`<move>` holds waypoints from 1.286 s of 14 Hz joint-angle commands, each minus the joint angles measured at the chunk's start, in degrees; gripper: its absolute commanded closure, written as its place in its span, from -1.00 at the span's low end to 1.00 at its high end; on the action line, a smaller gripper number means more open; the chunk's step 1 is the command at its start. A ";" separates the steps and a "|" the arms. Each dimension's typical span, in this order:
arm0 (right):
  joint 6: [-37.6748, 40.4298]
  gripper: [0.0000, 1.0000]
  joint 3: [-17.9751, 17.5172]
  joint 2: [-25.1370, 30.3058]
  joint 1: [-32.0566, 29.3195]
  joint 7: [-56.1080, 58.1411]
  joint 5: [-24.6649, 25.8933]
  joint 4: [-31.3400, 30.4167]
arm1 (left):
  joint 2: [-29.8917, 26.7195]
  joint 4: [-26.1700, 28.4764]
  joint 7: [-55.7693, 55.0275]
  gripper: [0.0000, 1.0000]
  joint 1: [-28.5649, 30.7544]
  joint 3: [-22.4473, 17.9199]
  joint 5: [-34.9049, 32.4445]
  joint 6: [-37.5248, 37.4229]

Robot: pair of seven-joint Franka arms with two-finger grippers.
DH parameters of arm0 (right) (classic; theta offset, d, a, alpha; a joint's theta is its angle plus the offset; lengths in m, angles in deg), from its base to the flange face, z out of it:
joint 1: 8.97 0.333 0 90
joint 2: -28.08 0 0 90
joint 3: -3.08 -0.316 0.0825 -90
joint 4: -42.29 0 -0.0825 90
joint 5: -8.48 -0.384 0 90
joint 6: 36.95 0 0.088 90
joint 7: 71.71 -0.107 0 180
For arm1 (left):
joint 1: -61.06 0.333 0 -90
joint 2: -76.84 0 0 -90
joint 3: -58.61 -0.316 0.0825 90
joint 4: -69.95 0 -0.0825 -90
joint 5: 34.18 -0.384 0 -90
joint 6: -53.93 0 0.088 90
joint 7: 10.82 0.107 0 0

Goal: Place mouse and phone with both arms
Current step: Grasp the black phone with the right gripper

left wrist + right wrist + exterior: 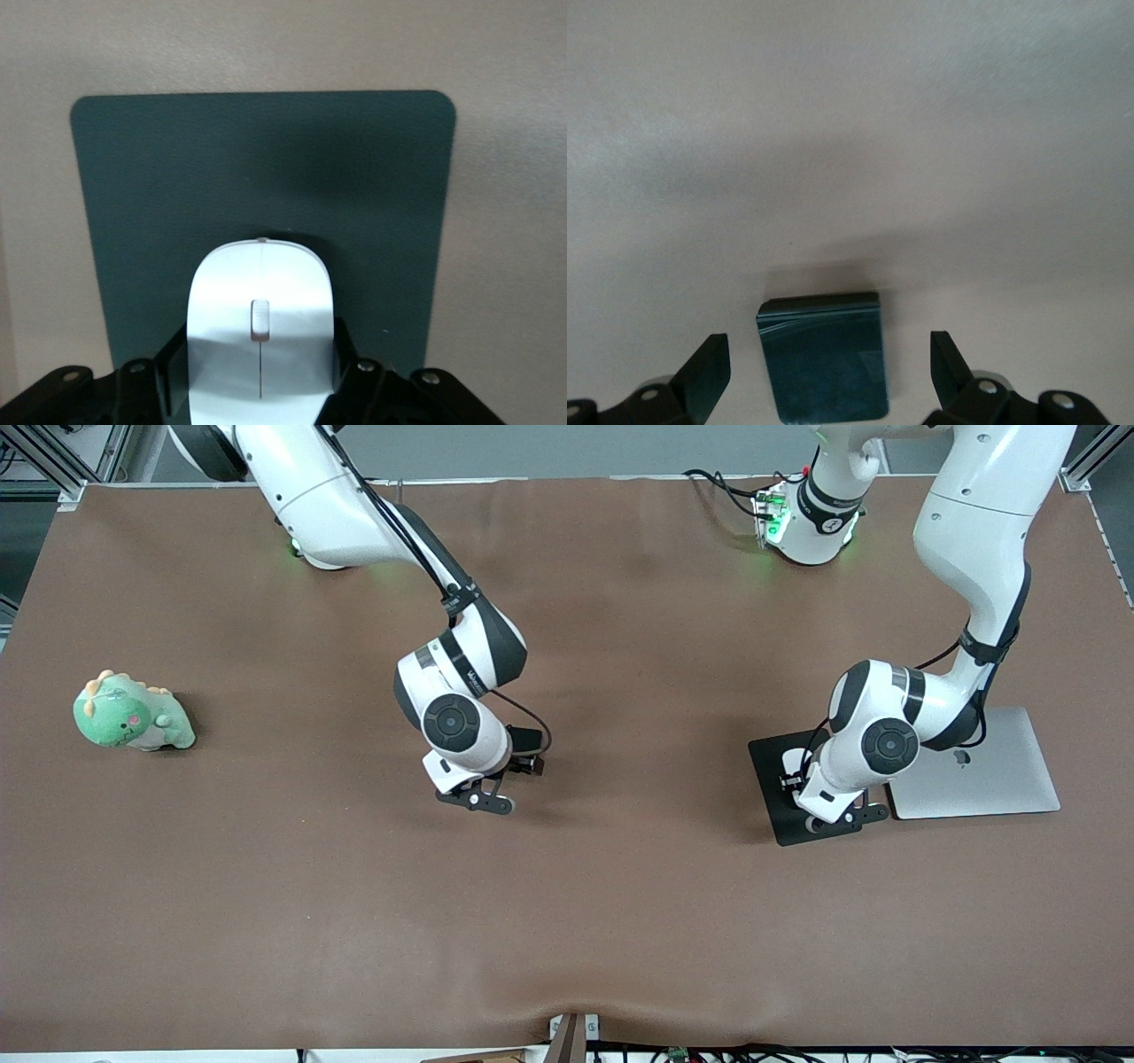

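Observation:
The white mouse (pixel 260 310) sits on the black pad (pixel 266 168), and my left gripper (pixel 257 359) is shut on its sides. In the front view the left gripper (pixel 811 788) is low over the pad (pixel 769 755) and only a bit of the mouse (pixel 791 762) shows. The black phone (pixel 824 363) lies flat on the brown table. My right gripper (pixel 828 343) is open and straddles it with a gap on each side. In the front view the right gripper (pixel 483 779) is near the table's middle and hides most of the phone.
A closed silver laptop (pixel 992 775) lies beside the pad, toward the left arm's end of the table. A green dinosaur plush (pixel 131 716) sits near the right arm's end. The brown mat (pixel 567 921) covers the table.

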 commanded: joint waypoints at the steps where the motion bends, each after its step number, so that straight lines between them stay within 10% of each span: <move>1: -3.60 -1.00 0.06 -0.45 1.22 -2.13 -0.88 -2.45 | -1.81 2.30 0.29 0.71 1.45 0.48 -2.84 1.26; 12: -8.09 -1.00 -1.44 -0.27 2.28 -2.13 -0.44 -7.21 | -0.22 1.16 0.20 0.45 1.19 0.57 -2.94 3.64; 14: -8.26 -1.00 -1.44 -0.18 2.28 -2.13 -0.35 -7.74 | -0.05 0.90 0.20 0.08 1.10 0.57 -2.94 3.73; 15: -8.87 -1.00 -1.53 -0.18 2.28 -2.13 -0.35 -7.83 | 0.04 0.72 -0.24 -0.78 1.01 0.57 -2.94 3.73; 16: -9.05 -0.67 -1.53 -0.18 2.36 -2.04 -0.35 -7.83 | -0.05 0.72 -0.68 -1.00 1.01 0.57 -2.85 3.73; 18: -8.97 0.89 -1.61 -0.18 2.37 -2.04 -0.26 -7.57 | -0.40 0.72 -0.68 -1.00 0.93 0.65 -2.94 3.64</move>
